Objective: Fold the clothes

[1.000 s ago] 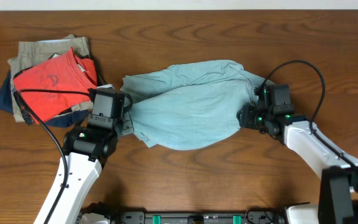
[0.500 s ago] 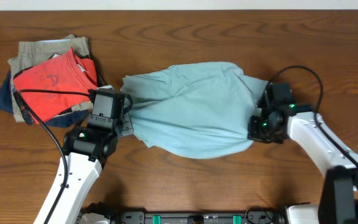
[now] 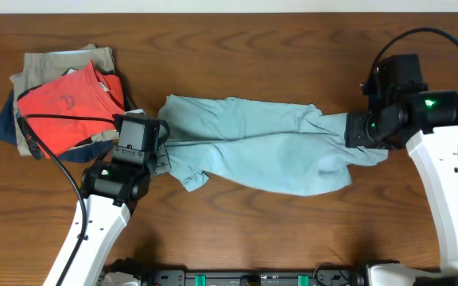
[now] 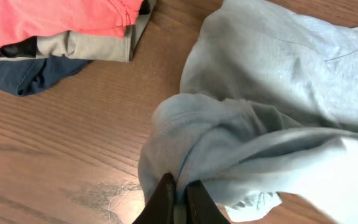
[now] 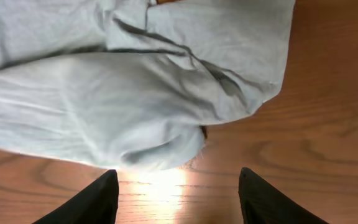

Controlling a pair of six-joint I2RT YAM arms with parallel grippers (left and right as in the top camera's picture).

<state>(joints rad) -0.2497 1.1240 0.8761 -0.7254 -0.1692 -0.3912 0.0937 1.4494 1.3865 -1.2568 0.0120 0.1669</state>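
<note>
The pale light-blue garment (image 3: 253, 147) lies stretched out long and wrinkled across the middle of the table. My left gripper (image 3: 163, 148) is shut on a bunched fold at its left end, as the left wrist view shows (image 4: 180, 185), with the cloth (image 4: 278, 93) spreading away from it. My right gripper (image 3: 362, 132) hangs over the garment's right end. In the right wrist view its jaws (image 5: 177, 173) are wide open and empty, with bare table between them and the cloth's edge (image 5: 135, 106) just ahead.
A pile of folded clothes sits at the back left: a red-orange T-shirt (image 3: 70, 99) on khaki (image 3: 54, 63) and navy (image 3: 5, 127) garments, close to the left arm. The pile also shows in the left wrist view (image 4: 73, 43). Black cables trail from both arms.
The right arm has moved right and up, and the garment has been drawn out to the right into a longer, narrower shape. The left arm has not moved.
</note>
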